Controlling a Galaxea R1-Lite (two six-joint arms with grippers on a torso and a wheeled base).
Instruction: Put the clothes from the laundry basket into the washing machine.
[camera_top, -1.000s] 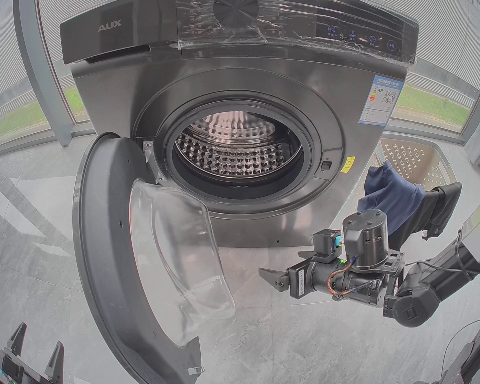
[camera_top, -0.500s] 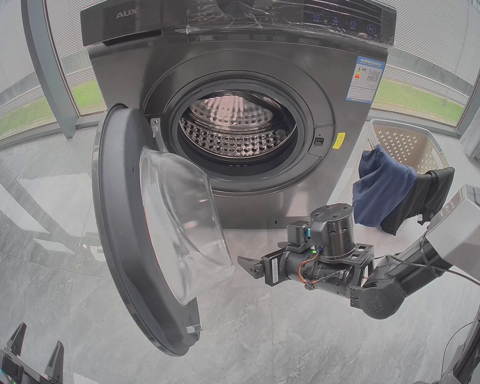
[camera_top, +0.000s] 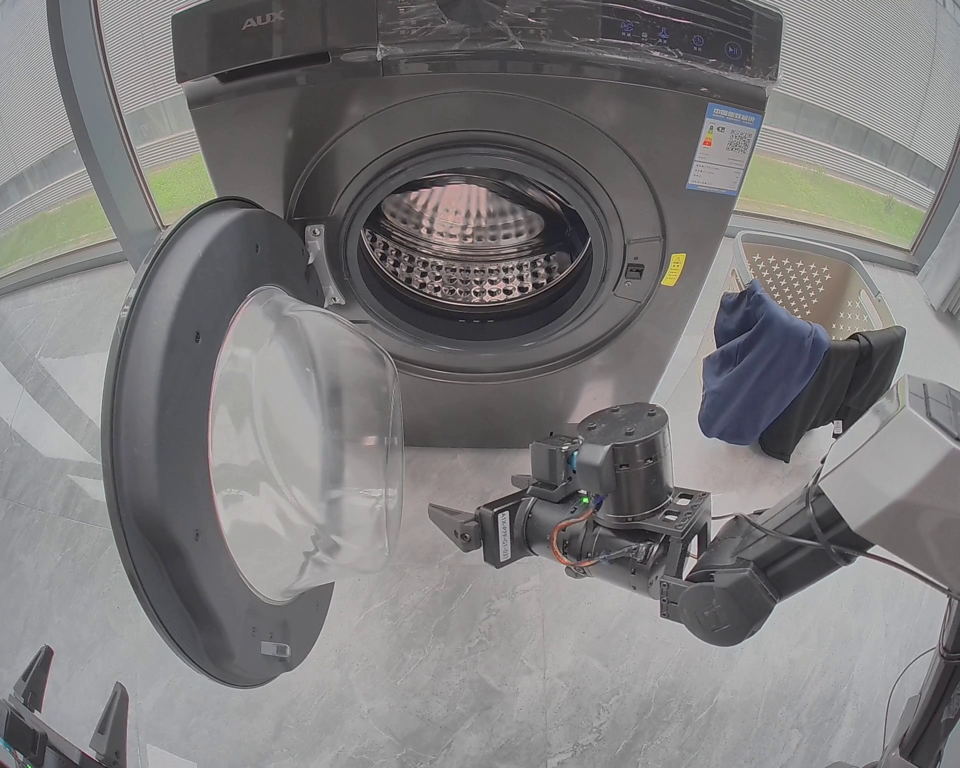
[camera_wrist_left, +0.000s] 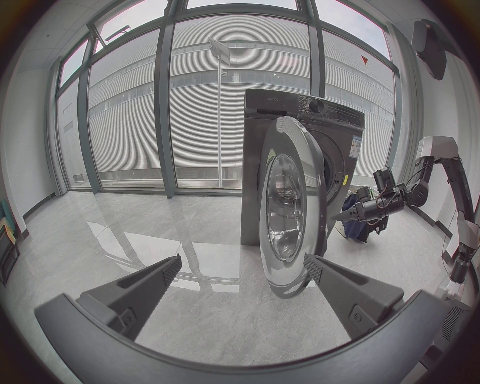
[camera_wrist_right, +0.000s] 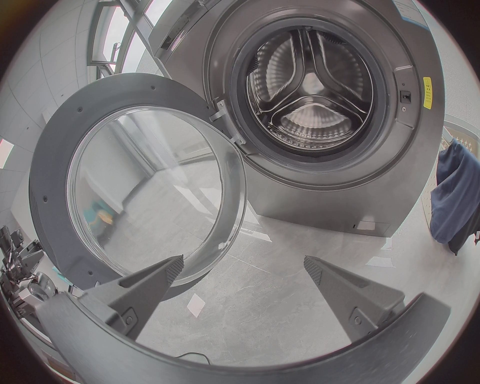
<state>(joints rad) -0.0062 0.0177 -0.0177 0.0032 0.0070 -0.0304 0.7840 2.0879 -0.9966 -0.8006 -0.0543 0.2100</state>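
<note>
The washing machine (camera_top: 470, 250) stands with its round door (camera_top: 170, 450) swung open to the left and its steel drum (camera_wrist_right: 310, 95) empty. The beige laundry basket (camera_top: 810, 275) sits to the machine's right; a blue garment (camera_top: 755, 370) and a black garment (camera_top: 845, 385) hang over its front rim. My right gripper (camera_top: 445, 522) is low over the floor before the machine, open and empty, pointing at the door's glass bulge (camera_top: 300, 440) with a small gap. In its own wrist view this gripper (camera_wrist_right: 242, 262) holds nothing. My left gripper (camera_wrist_left: 242, 259) is open and empty, low at the near left (camera_top: 70, 695).
Grey tiled floor (camera_top: 480, 660) spreads in front of the machine. Tall windows with a grey frame post (camera_top: 95, 130) run behind it. The open door takes up the floor space left of the drum opening.
The head view has shifted, so the machine looks farther off. The door has swung wider open to the left. My right gripper has moved left, following the door.
</note>
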